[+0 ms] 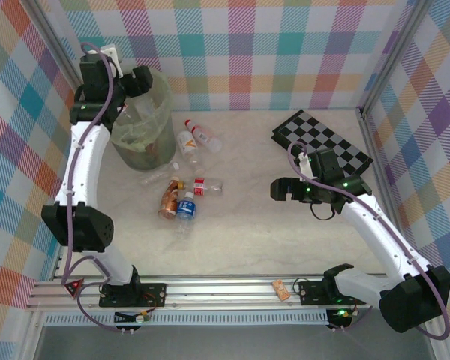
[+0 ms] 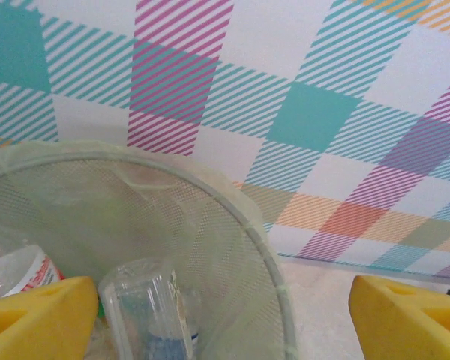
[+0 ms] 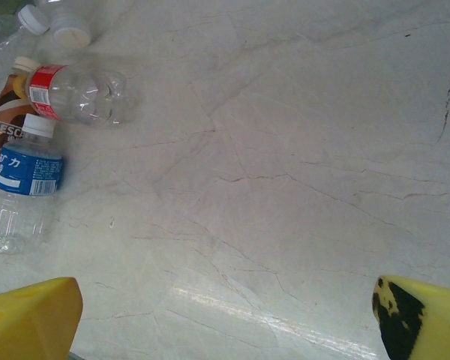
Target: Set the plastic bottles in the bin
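Plaid walls (image 2: 315,112) behind; I see clear bottles (image 2: 146,307) in the pale bin (image 2: 217,255), cut off. Left end effector (image 2: 223,292) wide, right end effector (image 3: 226,292) wide.

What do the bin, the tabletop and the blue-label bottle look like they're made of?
The bin looks like translucent pale-green plastic, fairly matte; light passes through its finely meshed wall. The tabletop looks like marble or a marble-print laminate, glossy, with grey veins and a bright reflection; I can't tell which. The blue-label bottle looks like thin clear plastic, shiny; the table shows through its ribbed body.
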You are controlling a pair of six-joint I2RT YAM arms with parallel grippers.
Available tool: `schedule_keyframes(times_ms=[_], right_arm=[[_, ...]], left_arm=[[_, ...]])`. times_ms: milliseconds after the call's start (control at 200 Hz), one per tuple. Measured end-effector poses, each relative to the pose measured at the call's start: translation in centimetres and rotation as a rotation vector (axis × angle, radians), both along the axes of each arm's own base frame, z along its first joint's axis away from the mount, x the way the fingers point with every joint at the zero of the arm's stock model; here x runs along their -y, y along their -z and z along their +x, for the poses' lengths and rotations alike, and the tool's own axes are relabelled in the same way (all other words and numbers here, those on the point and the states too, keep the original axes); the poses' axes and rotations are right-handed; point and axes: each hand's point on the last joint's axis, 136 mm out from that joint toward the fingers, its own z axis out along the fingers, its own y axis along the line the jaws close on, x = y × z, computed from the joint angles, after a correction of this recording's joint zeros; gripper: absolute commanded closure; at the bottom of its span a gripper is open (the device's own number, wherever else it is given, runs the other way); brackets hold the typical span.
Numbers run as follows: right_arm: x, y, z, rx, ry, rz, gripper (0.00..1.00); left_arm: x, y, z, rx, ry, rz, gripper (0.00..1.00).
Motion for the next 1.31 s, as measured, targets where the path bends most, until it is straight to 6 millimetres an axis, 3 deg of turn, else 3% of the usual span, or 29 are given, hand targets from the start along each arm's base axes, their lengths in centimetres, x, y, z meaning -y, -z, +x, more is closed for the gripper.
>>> schedule_keyframes(times_ms=[275, 410, 560, 760, 985, 1120, 1305], right_arm=[[-0.2, 0.7, 0.5, -0.018, -0.004, -0.006, 0.01], [-0.4, 1.1, 0.9, -0.033, -0.006, -0.013, 0.01], [-0.4, 1.1, 1.1, -0.031, -0.003, -0.017, 0.01], [-0.3, 1.4, 1.8, -0.04, 0.006, -0.035, 0.01], [-0.6, 2.5, 2.5, -0.066, 0.007, -0.041, 0.01], [-1.2, 3.3, 2.8, -0.091, -0.006, -0.027, 0.01], [-1.5, 3.4, 2.9, -0.1, -0.016, -0.014, 0.01]], left_arm=[[1.8, -3.6, -7.7, -0.003, 0.03, 0.048, 0.15], [3.3, -2.4, -11.3, -0.039, 0.059, 0.062, 0.15], [5.6, 3.5, -15.4, -0.173, 0.112, 0.074, 0.16], [9.9, 13.4, -19.7, -0.407, 0.214, 0.11, 0.16], [11.1, 25.3, -24.3, -0.678, 0.208, 0.098, 0.17], [12.1, 29.3, -25.5, -0.769, 0.198, 0.063, 0.17], [13.5, 32.4, -26.0, -0.828, 0.191, 0.057, 0.2]])
